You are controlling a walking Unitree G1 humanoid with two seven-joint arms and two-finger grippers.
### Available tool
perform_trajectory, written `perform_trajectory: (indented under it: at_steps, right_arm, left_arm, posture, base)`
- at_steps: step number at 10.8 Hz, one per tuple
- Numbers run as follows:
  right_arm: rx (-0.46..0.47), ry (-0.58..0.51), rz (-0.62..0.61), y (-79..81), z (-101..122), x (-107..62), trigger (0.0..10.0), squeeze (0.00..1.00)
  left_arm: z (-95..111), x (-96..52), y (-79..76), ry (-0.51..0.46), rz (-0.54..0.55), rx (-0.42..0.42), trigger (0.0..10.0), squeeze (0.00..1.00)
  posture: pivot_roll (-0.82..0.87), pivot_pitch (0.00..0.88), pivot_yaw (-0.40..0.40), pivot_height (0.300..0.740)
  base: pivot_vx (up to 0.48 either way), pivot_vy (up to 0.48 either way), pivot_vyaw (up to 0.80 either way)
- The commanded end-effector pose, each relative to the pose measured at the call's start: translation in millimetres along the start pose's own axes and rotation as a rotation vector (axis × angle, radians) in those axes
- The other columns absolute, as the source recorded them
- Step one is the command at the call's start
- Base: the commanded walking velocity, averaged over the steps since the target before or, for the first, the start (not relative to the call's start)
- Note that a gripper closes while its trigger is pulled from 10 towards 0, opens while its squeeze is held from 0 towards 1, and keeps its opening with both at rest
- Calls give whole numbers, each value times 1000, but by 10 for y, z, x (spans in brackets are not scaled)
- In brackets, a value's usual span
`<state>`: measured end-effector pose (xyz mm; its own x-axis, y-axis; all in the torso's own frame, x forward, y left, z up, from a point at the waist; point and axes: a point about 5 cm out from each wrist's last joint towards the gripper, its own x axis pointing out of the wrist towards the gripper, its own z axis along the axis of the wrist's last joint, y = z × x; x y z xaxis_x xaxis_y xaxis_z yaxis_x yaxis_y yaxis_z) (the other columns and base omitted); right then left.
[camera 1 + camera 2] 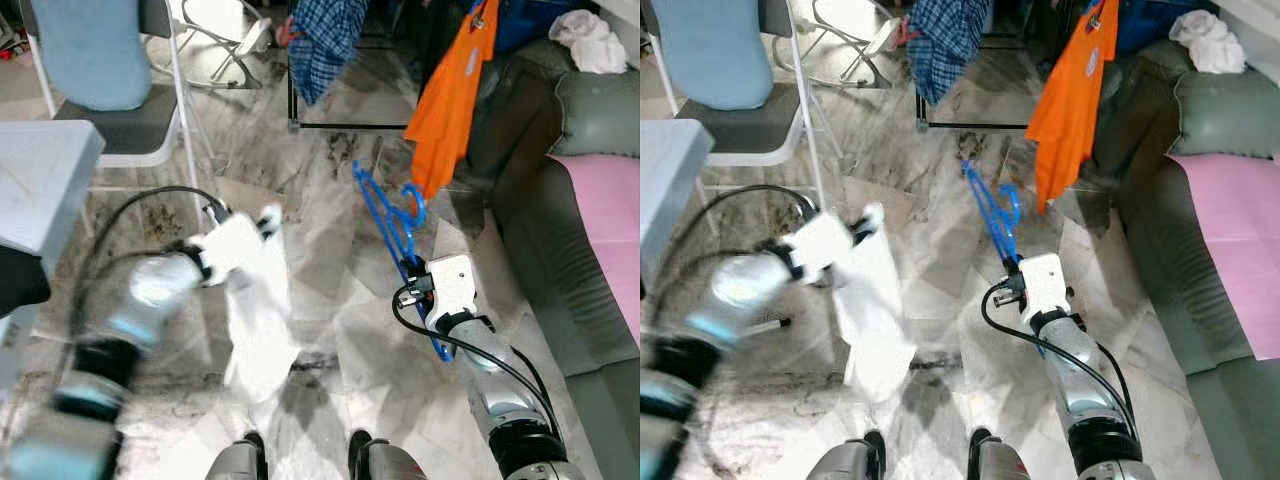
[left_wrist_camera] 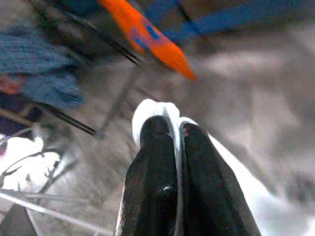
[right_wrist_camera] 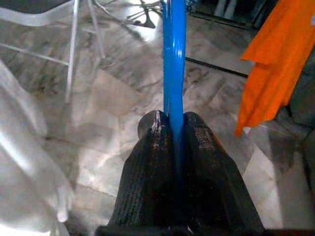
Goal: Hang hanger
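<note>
My right end effector [image 3: 172, 129] is clamped on the blue hanger [image 1: 385, 215], which sticks out ahead over the marble floor [image 1: 330, 180]. My left end effector [image 2: 171, 132] pinches a white cloth [image 1: 258, 320] hanging down, blurred. Just beyond the hanger's hook hangs an orange shirt [image 1: 450, 95]; further left a plaid shirt [image 1: 322, 40], folding chair [image 1: 120, 90], grey sofa [image 1: 575, 250] on the right.

A marbled grey-and-white tile floor [image 1: 330, 200] catches glare from above. A white folding chair [image 1: 130, 110] with a pale blue cushion stands at the left, a grey-green sofa [image 1: 580, 270] with a pink cover at the right, and a black clothes rack [image 1: 350, 126] beyond
</note>
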<state>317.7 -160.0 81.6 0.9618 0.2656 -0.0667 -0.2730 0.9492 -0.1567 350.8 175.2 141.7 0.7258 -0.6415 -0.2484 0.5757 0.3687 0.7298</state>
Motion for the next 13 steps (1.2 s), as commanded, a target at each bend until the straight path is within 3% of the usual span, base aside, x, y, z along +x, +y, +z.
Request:
perform_trajectory:
  at_steps: [1,2,3,4,5,6,9,10,13]
  right_arm:
    - [-2,-18,11,-35,37,-17,10000,0]
    - [0,-22,15,-61,45,-22,10000,0]
    - [-4,-26,30,-78,58,-26,10000,0]
    - [-2,-37,62,-67,83,-32,10000,0]
    - [11,-41,96,-51,96,-38,10000,0]
    - [44,-32,167,-6,97,-47,10000,0]
    - [95,24,431,67,86,-189,10000,0]
    - [104,38,453,51,71,-218,10000,0]
    - [146,89,597,118,65,-382,10000,0]
  left_arm:
    - [-22,-22,-2,32,-122,110,10000,0]
    - [-98,-80,42,107,-214,218,10000,0]
    - [-216,-142,122,235,-274,417,10000,0]
    - [-180,-122,292,255,-186,547,10000,0]
    - [-56,-61,427,207,-85,602,10000,0]
    - [89,11,542,136,35,636,10000,0]
    - [315,89,562,-58,177,689,10000,0]
    - [326,76,553,-83,179,668,10000,0]
    - [190,10,560,-24,188,691,10000,0]
  posture:
    - [18,233,10,740]
    - [17,236,17,740]
    - [14,237,24,740]
    - [8,239,32,740]
    - [6,240,37,740]
    - [4,239,37,740]
    - [-3,238,30,740]
    - [-1,239,30,740]
    - [-2,243,37,740]
  base:
    - [0,0,0]
    - [0,0,0]
    - [0,0,0]
    - [0,0,0]
    - [0,0,0]
    - [0,0,0]
    - [0,0,0]
    - [0,0,0]
    - [0,0,0]
